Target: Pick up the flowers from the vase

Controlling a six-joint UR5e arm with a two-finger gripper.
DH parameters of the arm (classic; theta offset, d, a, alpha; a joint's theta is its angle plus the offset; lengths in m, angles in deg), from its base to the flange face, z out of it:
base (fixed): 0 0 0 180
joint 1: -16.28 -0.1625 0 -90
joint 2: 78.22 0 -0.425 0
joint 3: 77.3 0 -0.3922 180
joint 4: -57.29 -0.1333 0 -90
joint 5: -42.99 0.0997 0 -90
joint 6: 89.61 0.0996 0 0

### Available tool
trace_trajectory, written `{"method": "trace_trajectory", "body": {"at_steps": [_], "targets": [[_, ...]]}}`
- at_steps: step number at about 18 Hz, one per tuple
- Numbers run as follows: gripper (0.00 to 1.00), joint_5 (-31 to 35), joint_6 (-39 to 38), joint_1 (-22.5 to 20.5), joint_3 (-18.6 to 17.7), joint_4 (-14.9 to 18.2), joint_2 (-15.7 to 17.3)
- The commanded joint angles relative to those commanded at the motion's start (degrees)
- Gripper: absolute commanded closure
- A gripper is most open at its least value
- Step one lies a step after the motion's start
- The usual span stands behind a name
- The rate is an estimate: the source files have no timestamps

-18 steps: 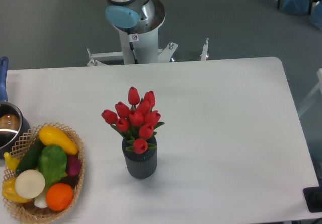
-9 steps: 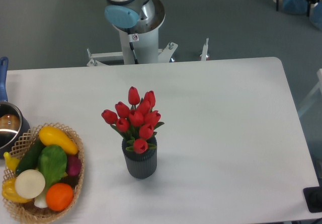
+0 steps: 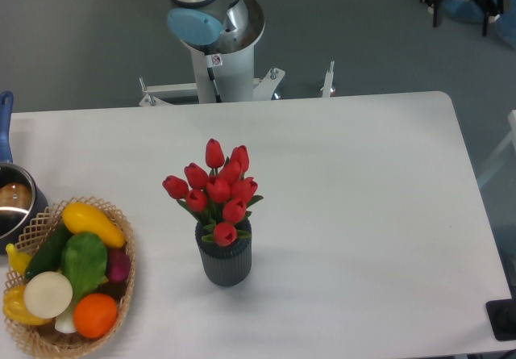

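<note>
From the fixed camera: fingers in frame at the top right, wide open and holding nothing; the arm's base point(image 3: 216, 32) visible beyond the far edge of the white surface point(image 3: 363, 214). Flowers point(image 3: 216, 191) standing in the vase point(image 3: 225, 260) near the middle, untouched. Likely trouble: gripping the soft red buds instead of the green stems, crushing or slipping; dragging the light vase up or tipping it if the tied stems bind in the round mouth. Vase dark grey, ribbed, cylindrical. Wicker basket point(image 3: 121, 294) of vegetables well left, pot point(image 3: 14, 202) at the edge.
</note>
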Motion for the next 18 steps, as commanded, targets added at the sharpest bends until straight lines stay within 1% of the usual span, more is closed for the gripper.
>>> {"method": "trace_trajectory", "body": {"at_steps": [1,3,6,8,13,17,18], "targets": [[0.00,-1.33,0.00,-0.09,0.00,0.00,0.00],[0.00,-1.69,-0.44,0.09,-0.09,0.00,0.09],[0.00,-1.95,-4.29,0.35,-0.70,0.09,0.00],[0.00,-1.95,-6.85,1.75,-0.70,0.09,-0.26],[0.00,-1.78,-7.03,5.27,-1.67,0.17,-1.41],[0.00,-1.87,-6.33,5.54,-1.76,0.26,-2.46],[0.00,-1.78,-6.16,6.15,-1.76,0.17,-2.90]]}}
